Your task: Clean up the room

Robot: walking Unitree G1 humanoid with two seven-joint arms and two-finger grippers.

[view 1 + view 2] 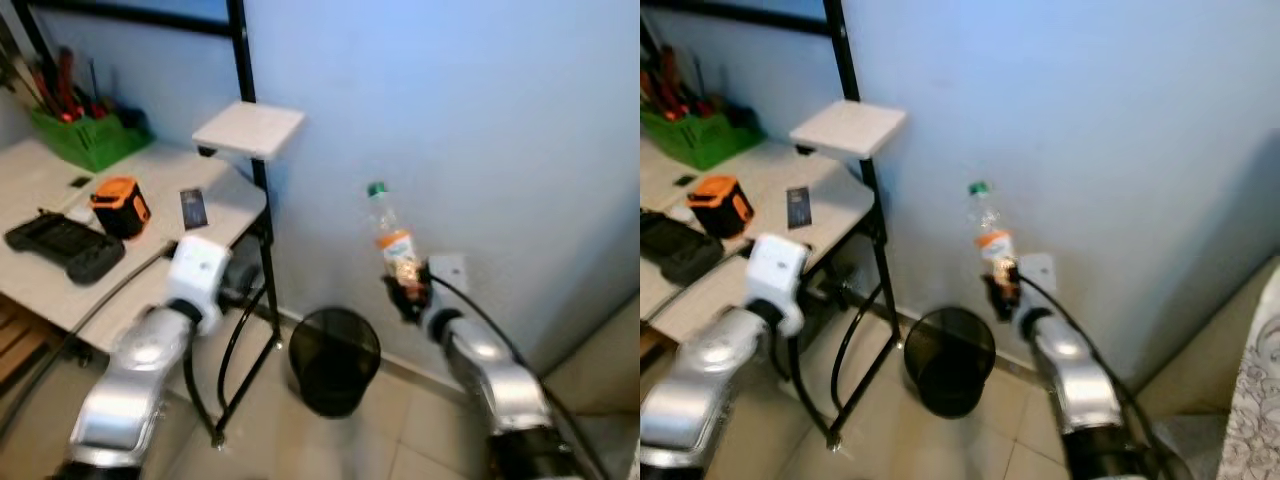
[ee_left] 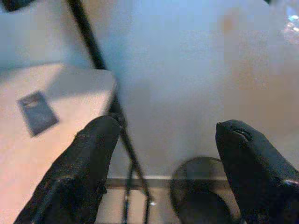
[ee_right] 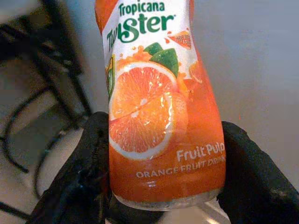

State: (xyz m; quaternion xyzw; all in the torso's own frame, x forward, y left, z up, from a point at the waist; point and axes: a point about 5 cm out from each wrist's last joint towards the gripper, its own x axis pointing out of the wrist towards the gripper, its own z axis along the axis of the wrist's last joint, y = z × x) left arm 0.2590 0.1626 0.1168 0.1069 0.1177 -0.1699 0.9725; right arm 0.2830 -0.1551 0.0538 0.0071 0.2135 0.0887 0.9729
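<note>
An empty plastic drink bottle [image 1: 391, 240] with a green cap and an orange label [image 3: 159, 116] stands upright in my right gripper [image 1: 409, 293], whose fingers are shut on its lower part. It is held in front of the pale wall, above and to the right of a black mesh waste bin [image 1: 334, 357] on the tiled floor. My left gripper [image 2: 163, 163] is open and holds nothing; its arm [image 1: 150, 360] is raised beside the desk. In the left wrist view the bin [image 2: 201, 196] lies ahead between the fingers.
A white desk [image 1: 60, 290] at the left carries a green tool tray [image 1: 88, 135], an orange tape measure [image 1: 121, 205], a black controller [image 1: 65, 247] and a small dark card [image 1: 194, 208]. A black metal frame [image 1: 255, 170] holds a small white shelf [image 1: 249, 128]. Cables hang beside the bin.
</note>
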